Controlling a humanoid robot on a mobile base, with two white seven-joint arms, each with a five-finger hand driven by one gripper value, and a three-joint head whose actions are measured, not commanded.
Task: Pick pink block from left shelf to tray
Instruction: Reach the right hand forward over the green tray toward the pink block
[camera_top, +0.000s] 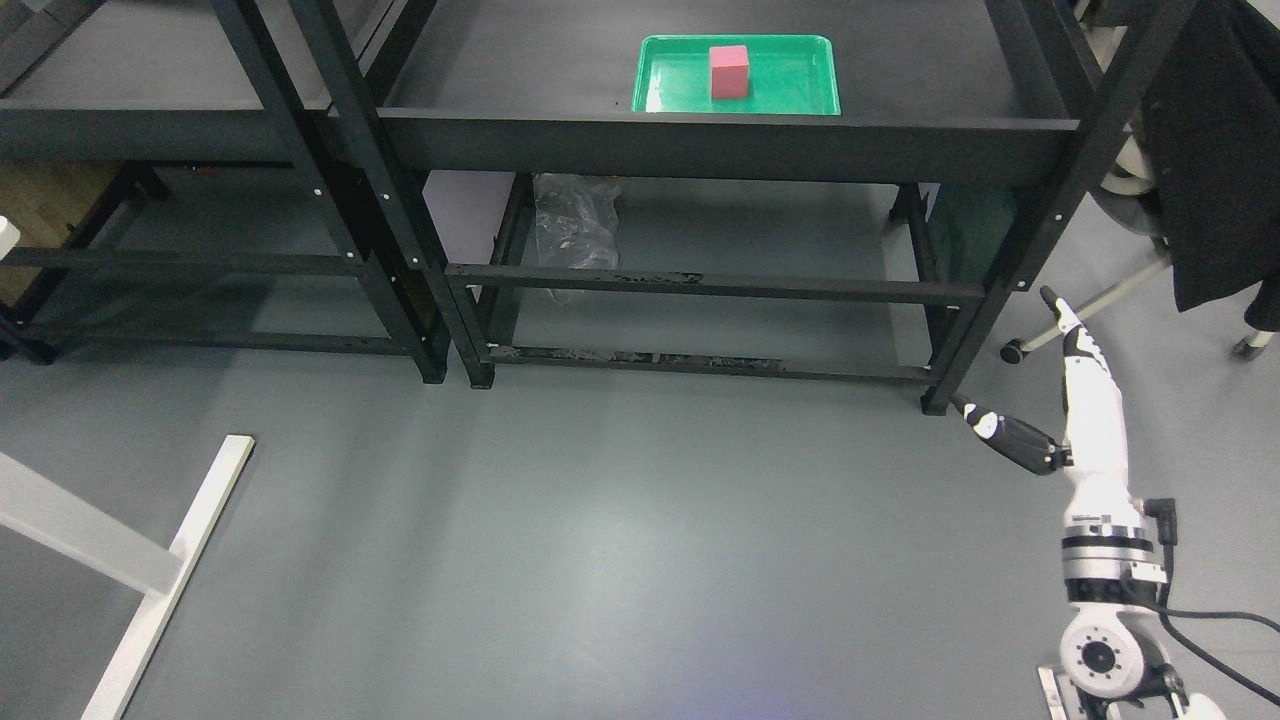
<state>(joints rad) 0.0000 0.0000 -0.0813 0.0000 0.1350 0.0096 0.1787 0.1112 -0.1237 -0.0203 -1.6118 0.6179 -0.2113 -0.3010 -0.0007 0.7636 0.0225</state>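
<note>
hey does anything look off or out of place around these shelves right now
Nothing is spilled or tipped. The pink block stands upright inside the green tray on the right shelf. The one stray item is a crumpled clear plastic bag lying under that shelf. The right hand hangs open and empty at lower right.

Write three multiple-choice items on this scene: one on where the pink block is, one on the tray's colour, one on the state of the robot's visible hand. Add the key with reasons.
1. The pink block stands:
A. on the floor
B. in the tray
C. in the hand

2. The tray is:
A. green
B. blue
C. white

3. The right hand is:
A. shut on the block
B. open, holding nothing
C. resting in the tray

Key: 1 B, the block sits upright inside the tray on the shelf top. 2 A, its rim and floor are green. 3 B, the fingers are extended low over the floor, far from the tray.
</note>
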